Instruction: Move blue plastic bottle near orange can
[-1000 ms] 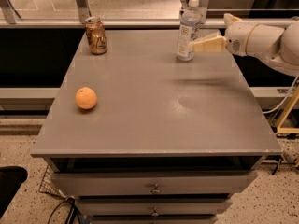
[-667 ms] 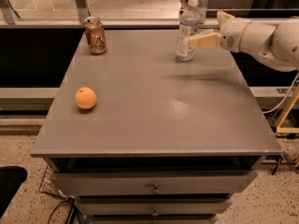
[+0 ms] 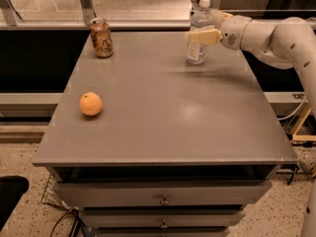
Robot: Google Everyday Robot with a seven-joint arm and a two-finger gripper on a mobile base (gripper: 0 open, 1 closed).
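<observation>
The blue plastic bottle stands upright at the far right of the grey table top, white cap on top. The orange can stands upright at the far left corner, well apart from the bottle. My gripper reaches in from the right at the bottle's mid height. One cream finger crosses in front of the bottle and the other sits behind it near the neck. The jaws are open and straddle the bottle, which stands on the table.
A round orange fruit lies on the left side of the table. My white arm spans the far right edge. Drawers sit below the front edge. A rail and glass run behind the table.
My gripper has moved left, from beside the bottle to around it. The bottle, the can and the fruit have not moved.
</observation>
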